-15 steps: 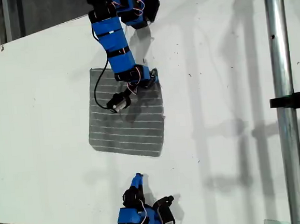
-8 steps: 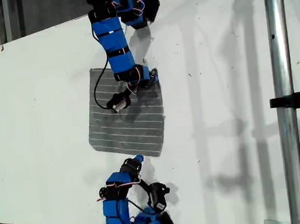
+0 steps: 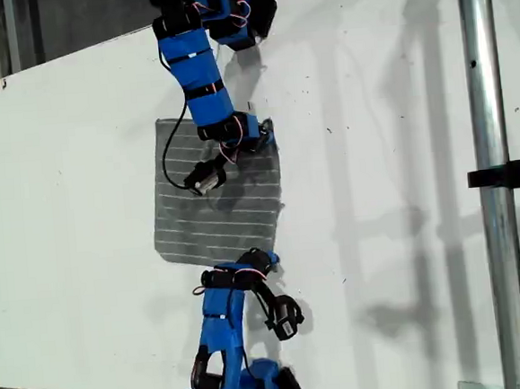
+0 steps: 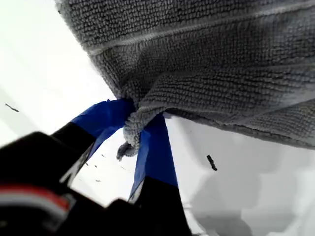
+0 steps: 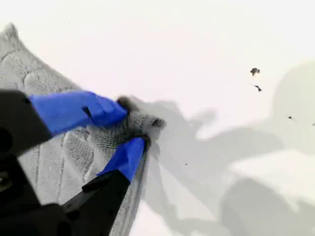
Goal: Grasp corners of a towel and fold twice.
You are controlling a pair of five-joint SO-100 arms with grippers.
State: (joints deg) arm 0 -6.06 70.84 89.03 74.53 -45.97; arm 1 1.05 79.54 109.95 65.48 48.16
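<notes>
The grey striped towel [image 3: 217, 216] lies flat on the white table [image 3: 71, 191]. My first gripper [image 3: 263, 259] reaches in from the exterior view's bottom edge. It is shut on the towel's lower-right corner [image 4: 130, 137], which is bunched and pinched between the blue fingers [image 4: 155, 147] of the first gripper [image 4: 141, 113]. My second gripper [image 3: 263, 138] comes from the exterior view's top, its arm over the towel [image 5: 54, 162]. There it is shut [image 5: 129, 129] on the upper-right corner [image 5: 147, 120], which sits puckered on the table.
A vertical metal pole [image 3: 489, 185] with a black clamp [image 3: 515, 173] stands at the exterior view's right. The table's edge runs along the exterior view's upper left and bottom. Small dark specks [image 5: 254, 72] mark the table beyond the towel.
My first arm stretched from the table's bottom edge in the exterior view up to the towel's lower-right corner and took hold of it, drawing that corner slightly inward. My second arm stayed still.
</notes>
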